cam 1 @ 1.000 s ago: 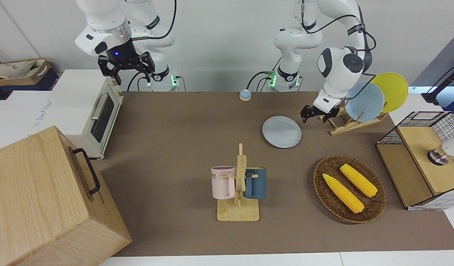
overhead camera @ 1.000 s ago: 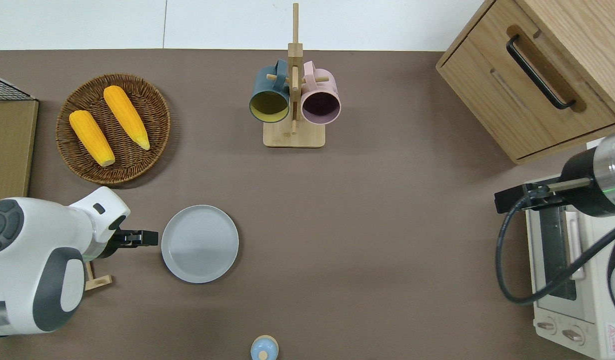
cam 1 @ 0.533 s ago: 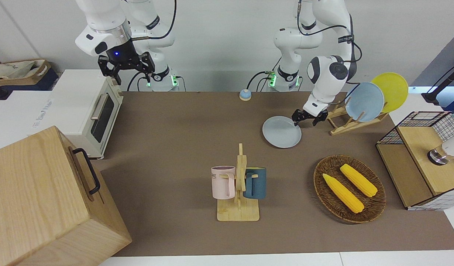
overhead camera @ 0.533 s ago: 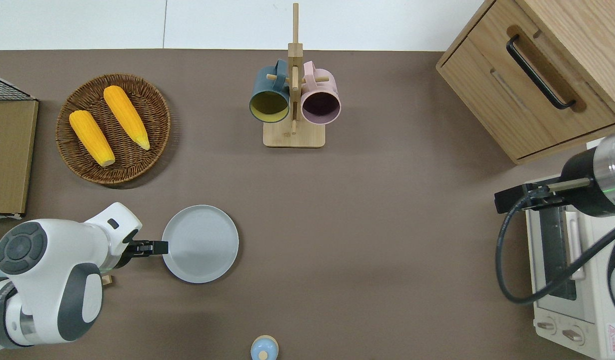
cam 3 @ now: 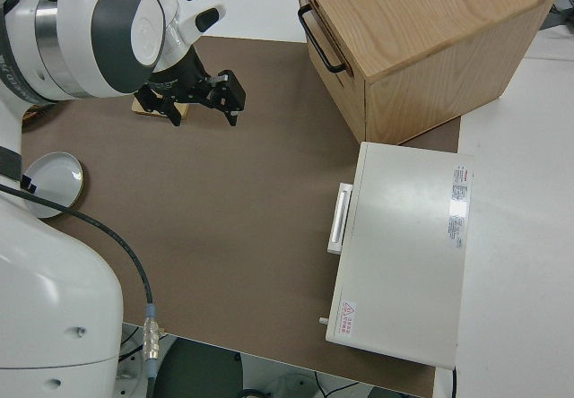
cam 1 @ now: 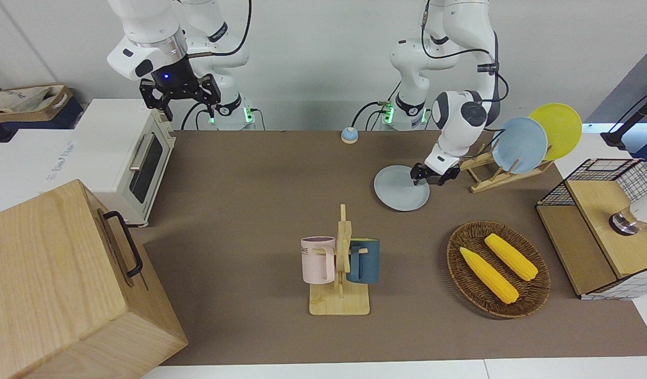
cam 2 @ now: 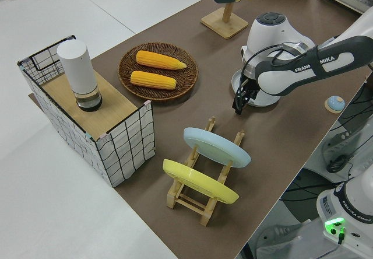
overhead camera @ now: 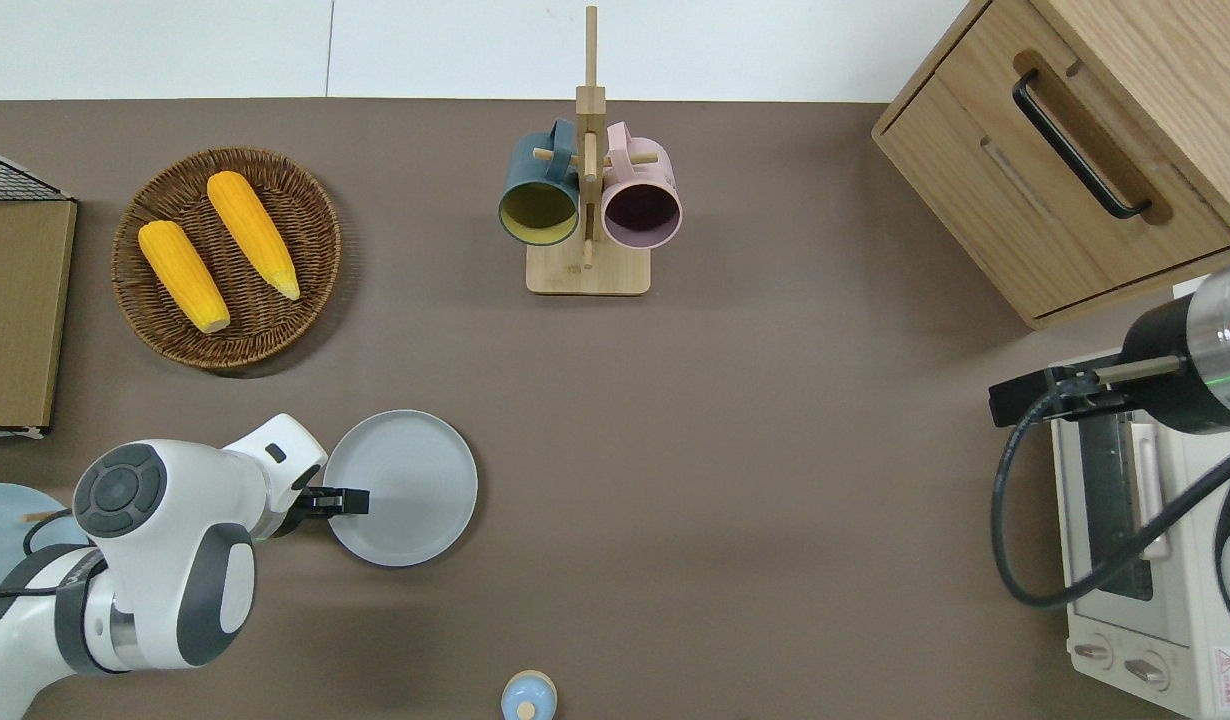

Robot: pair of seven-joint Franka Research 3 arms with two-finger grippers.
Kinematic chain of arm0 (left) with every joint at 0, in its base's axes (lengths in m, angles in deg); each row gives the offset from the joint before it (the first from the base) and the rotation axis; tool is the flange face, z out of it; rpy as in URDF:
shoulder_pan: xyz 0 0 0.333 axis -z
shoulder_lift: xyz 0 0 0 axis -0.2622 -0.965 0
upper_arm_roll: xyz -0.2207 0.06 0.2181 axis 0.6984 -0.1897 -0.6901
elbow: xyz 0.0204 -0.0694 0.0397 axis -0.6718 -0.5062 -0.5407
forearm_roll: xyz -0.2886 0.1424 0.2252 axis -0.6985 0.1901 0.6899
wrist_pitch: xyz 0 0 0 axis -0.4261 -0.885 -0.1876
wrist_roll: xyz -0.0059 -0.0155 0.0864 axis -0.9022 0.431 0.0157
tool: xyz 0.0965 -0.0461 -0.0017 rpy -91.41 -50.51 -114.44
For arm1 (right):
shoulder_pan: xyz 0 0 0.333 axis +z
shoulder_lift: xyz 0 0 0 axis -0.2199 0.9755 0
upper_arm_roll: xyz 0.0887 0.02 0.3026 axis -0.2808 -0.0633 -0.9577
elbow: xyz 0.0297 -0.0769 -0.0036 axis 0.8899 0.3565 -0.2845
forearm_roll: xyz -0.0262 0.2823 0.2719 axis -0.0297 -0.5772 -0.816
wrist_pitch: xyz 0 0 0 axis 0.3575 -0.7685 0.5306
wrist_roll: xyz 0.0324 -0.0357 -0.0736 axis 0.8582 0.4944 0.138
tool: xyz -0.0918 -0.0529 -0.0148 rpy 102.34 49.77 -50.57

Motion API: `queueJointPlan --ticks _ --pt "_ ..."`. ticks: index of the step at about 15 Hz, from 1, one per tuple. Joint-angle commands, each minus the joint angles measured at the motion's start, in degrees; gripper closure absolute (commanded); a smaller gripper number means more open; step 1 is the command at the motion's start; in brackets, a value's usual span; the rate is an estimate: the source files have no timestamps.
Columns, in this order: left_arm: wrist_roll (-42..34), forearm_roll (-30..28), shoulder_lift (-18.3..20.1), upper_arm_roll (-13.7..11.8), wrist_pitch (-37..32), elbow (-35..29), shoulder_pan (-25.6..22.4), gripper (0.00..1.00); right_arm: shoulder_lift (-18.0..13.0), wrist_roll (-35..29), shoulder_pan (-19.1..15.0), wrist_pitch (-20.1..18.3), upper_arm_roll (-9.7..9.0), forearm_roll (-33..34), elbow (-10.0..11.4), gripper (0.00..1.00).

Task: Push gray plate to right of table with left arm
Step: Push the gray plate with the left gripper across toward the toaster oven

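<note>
Left gripper (overhead camera: pixel 350 499) sits low over the edge of the gray plate (overhead camera: pixel 410 480), on the side of the plate toward the left arm's end of the table (overhead camera: pixel 775 500). Its dark fingers (cam 1: pixel 415 178) point down at the plate's rim in the front view, but whether they are apart or together I cannot tell, nor whether they touch the plate. The left arm (cam 1: pixel 460 113) bends down from its base, its white wrist just above the plate's edge.

Lying flat on the brown top, the gray plate is nearer to the robots than the wicker basket (overhead camera: pixel 305 300) with two corn cobs (overhead camera: pixel 250 232), and nearer to the robots than the mug rack (overhead camera: pixel 587 270). That rack holds a dark blue mug (overhead camera: pixel 538 195) and a pink mug (overhead camera: pixel 642 200). A wooden dish stand (cam 1: pixel 492 179) beside the plate, toward the left arm's end, carries a sky-blue plate (cam 1: pixel 519 145) and a yellow plate (cam 1: pixel 557 129), both leaning. A small blue bell (cam 1: pixel 349 135) stands close to the robots' edge of the table.

Right gripper (cam 1: pixel 180 95) is parked with its fingers spread wide, holding nothing. A white toaster oven (cam 1: pixel 118 152) and a wooden cabinet (cam 1: pixel 55 284) stand at the right arm's end.
</note>
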Motion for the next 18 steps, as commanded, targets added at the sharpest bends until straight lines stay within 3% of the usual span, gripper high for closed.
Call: queueJointPlan --ticks 1,3,4,13,18 --pt "-0.28 -1.89 0.05 -0.27 1.47 -0.87 0.44 0.71 -0.43 0.15 -0.64 -0.69 -0.23 -0.46 0.03 0.017" --pt "-0.28 -1.98 0.13 -0.27 1.39 -0.78 0.44 0.97 -0.43 0.15 -0.64 -0.69 -0.32 -0.46 0.03 0.017" --pt "-0.19 -1.98 0.14 -0.27 1.39 -0.69 0.35 1.00 -0.43 0.15 -0.64 -0.69 -0.32 -0.55 0.03 0.017" --pt "0.51 -3.82 -0.30 -0.01 1.74 -0.34 0.96 1.00 -0.43 0.06 -0.64 -0.69 -0.32 -0.46 0.03 0.017" --pt "3.23 -11.03 -3.11 0.34 6.30 0.18 8.16 1.00 -0.43 0.15 -0.64 -0.69 -0.32 -0.46 0.03 0.017"
